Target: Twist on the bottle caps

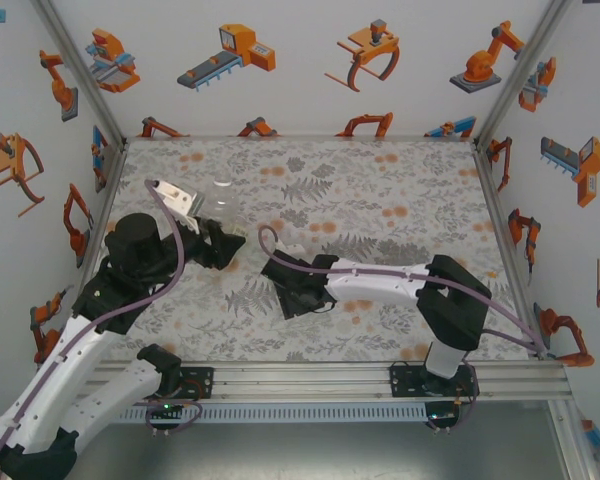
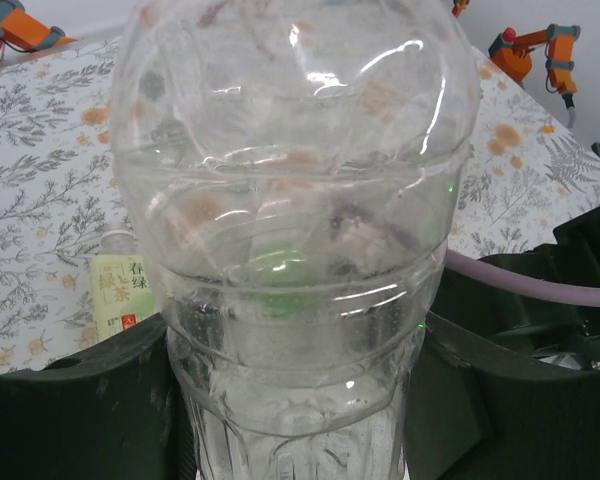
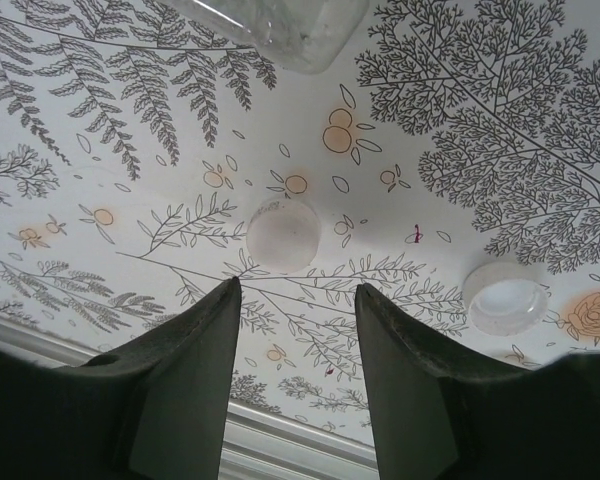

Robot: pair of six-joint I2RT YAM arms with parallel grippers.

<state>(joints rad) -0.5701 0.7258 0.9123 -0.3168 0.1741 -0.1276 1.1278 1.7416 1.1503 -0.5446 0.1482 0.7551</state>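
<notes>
The clear bottle (image 2: 295, 250) is clamped between the dark fingers (image 2: 70, 410) of the left gripper (image 2: 298, 420). Behind the clear bottle and to its left, a pale yellow-green label (image 2: 120, 295) is seen, printed with green Chinese characters and a small red mark. The right gripper (image 3: 297, 290) is held partly open short of the clear bottle. One white cap (image 3: 283, 233) lies on the table (image 3: 480, 120) between them, and a second cap (image 3: 505, 297) lies hollow side up, off to the right.

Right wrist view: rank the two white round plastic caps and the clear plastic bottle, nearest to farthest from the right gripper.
1. Centre white round plastic cap, just ahead of the right gripper.
2. Right-hand white round plastic cap, off to the right.
3. Clear plastic bottle, at the top edge, farthest.
</notes>
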